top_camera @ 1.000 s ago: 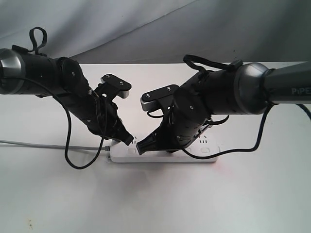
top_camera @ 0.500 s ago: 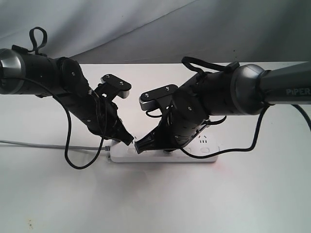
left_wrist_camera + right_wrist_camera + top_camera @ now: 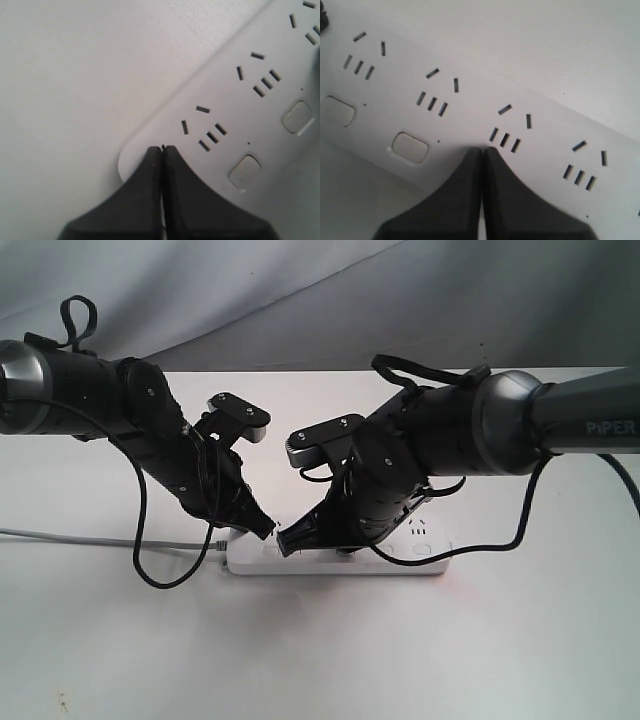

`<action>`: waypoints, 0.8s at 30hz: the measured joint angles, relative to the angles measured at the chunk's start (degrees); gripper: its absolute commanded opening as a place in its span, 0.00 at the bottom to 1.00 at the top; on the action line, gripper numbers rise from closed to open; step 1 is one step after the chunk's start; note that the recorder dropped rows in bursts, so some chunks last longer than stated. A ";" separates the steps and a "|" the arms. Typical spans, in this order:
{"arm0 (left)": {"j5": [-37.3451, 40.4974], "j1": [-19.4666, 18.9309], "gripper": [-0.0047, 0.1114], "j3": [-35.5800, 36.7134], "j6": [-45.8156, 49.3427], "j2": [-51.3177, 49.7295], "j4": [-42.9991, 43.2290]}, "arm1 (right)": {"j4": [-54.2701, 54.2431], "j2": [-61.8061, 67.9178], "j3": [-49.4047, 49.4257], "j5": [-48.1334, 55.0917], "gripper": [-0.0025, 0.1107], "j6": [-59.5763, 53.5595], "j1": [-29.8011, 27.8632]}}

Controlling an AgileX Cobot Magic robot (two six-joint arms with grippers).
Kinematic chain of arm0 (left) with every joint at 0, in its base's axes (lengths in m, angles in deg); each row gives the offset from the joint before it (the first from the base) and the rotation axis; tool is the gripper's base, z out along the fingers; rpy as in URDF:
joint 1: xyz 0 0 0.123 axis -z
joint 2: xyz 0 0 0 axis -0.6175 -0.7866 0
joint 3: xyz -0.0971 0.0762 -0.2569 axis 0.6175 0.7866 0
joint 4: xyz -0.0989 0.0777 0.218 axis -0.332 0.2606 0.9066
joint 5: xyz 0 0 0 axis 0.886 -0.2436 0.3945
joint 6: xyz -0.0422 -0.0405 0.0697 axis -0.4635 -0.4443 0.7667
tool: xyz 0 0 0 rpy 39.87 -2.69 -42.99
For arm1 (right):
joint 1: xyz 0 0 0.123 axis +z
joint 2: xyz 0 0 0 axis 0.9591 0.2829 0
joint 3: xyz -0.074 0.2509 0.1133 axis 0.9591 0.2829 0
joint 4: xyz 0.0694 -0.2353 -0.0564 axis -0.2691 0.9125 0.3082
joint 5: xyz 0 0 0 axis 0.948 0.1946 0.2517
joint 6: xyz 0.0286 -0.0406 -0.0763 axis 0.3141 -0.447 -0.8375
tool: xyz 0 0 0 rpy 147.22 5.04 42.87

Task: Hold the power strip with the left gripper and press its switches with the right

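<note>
A white tabletop (image 3: 330,660) lies before a draped grey backdrop (image 3: 300,290).

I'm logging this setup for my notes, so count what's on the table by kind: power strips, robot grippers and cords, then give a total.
power strip: 1
grippers: 2 (left gripper, right gripper)
grey cord: 1
Total: 4
</note>
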 measured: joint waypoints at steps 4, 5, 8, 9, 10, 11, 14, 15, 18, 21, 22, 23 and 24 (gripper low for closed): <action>0.00 0.00 0.04 0.00 0.00 0.00 0.00 | 0.00 0.00 0.00 0.22 0.02 0.49 0.00; 0.00 0.00 0.04 0.00 0.00 0.00 0.00 | 0.00 0.07 0.00 0.31 0.02 0.87 0.00; 0.00 0.00 0.04 0.00 0.00 0.00 0.00 | 0.36 0.07 0.00 1.33 0.02 1.60 0.00; 0.00 0.00 0.04 0.00 0.00 0.00 0.00 | 0.46 0.07 0.00 1.59 0.02 1.72 0.00; 0.00 0.00 0.04 0.00 0.00 0.00 0.00 | 0.45 0.07 -0.11 1.83 0.02 1.72 0.00; 0.00 0.00 0.04 0.00 0.00 0.00 0.00 | 0.45 0.07 -0.11 1.81 0.02 1.85 0.00; 0.00 0.00 0.04 0.00 0.00 0.00 0.00 | 0.45 0.07 -0.11 2.03 0.02 1.93 0.00; 0.00 0.00 0.04 0.00 0.00 0.00 0.00 | 0.45 0.07 -0.11 2.03 0.02 1.93 0.00; 0.00 0.00 0.04 0.00 0.00 0.00 0.00 | 0.45 0.07 -0.11 2.03 0.02 1.93 0.00; 0.00 0.00 0.04 0.00 0.00 0.00 0.00 | 0.45 0.13 -0.11 2.03 0.02 1.93 0.00; 0.00 0.00 0.04 0.00 0.00 0.00 0.00 | 0.45 0.13 -0.11 2.14 0.02 1.67 0.00; 0.00 0.00 0.04 0.00 0.00 0.00 0.00 | 0.92 -0.14 -0.11 2.14 0.02 1.50 0.00; 0.00 0.00 0.04 0.00 0.00 0.00 0.00 | 1.56 -0.78 -0.11 2.14 0.02 1.50 0.00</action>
